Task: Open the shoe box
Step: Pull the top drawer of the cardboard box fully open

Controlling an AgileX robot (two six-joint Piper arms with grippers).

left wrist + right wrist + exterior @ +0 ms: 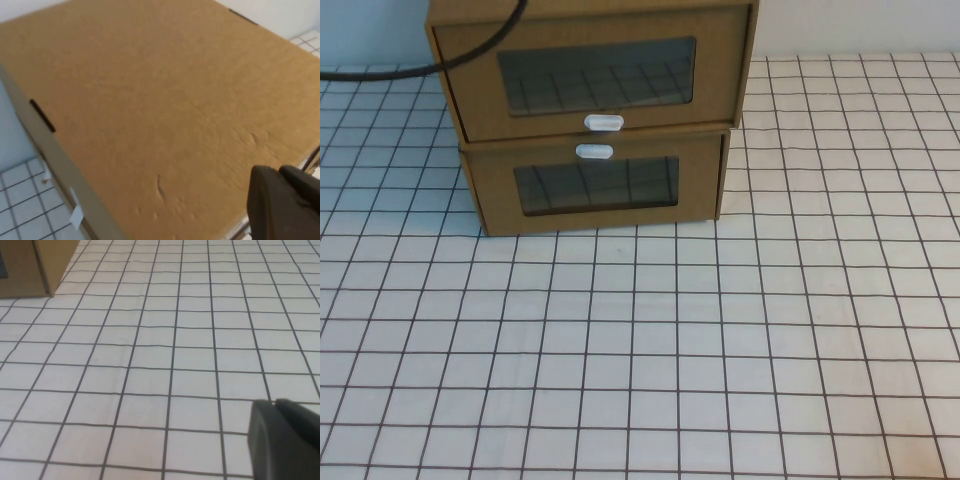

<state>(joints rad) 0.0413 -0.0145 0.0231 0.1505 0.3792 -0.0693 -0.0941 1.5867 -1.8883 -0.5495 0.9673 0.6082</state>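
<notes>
- Shut tight and holding nothing, the right gripper [280,412] is seen only in its own wrist view. It is hung low over the checked table cover [165,365], well apart from the corner of the lower shoe box [30,270].
- Only a dark part of the left gripper [281,172] is shown, in its own wrist view. It is held above the plain brown top of the upper shoe box [150,100], near one edge. Whether this claw is wide or narrow cannot be told.
- Two cardboard boxes are found stacked at the far side of the table, left of centre in the high view: the upper shoe box [590,70] is rested on the lower shoe box [595,185].
- Both fronts are closed flush.
- Each front is fitted with a dark window: the upper window [596,76] and the lower window [596,185].
- A small white upper tab [603,122] is set at the bottom edge of the upper front. A white lower tab [594,152] is set at the top edge of the lower front, and the two lie just apart, one above the other.
- Only dim grid-like lines are made out in the windows, so what is kept inside either box cannot be told.
- A black cable [470,50] is draped across the upper left corner of the upper front and is carried off to the left over the table.
</notes>
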